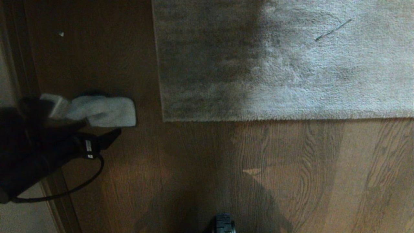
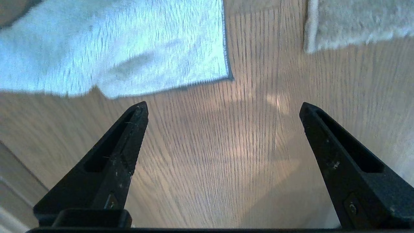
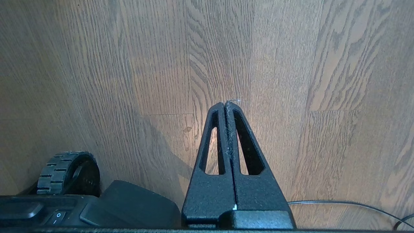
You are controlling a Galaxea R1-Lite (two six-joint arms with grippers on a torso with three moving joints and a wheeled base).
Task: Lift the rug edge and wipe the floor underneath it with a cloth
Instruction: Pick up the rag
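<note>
one small white terry cloth (image 1: 103, 111) lying flat on the brown wood-grain plank floor (image 1: 291, 174), just off the corner of the large light-grey short-pile rug (image 1: 291, 64), on the side away from the rug's middle, not touching it. long axis of the cloth roughly parallel to the rug's near edge (image 1: 284, 119). left gripper (image 2: 223, 108) right beside the cloth, on the cloth's side away from the rug, fingers spread wide with nothing between them, only bare planks showing in the gap. seen from the left wrist, cloth just ahead of one fingertip and off to its side, rug corner (image 2: 312, 45) ahead of the other finger (so a short reach forward and sideways likely needed to straddle the cloth). right gripper (image 3: 228, 103) pressed closed and empty, hanging over bare floor, well apart from the cloth, so left arm clearly nearer. rug edge lying flat, not yet lifted.
</note>
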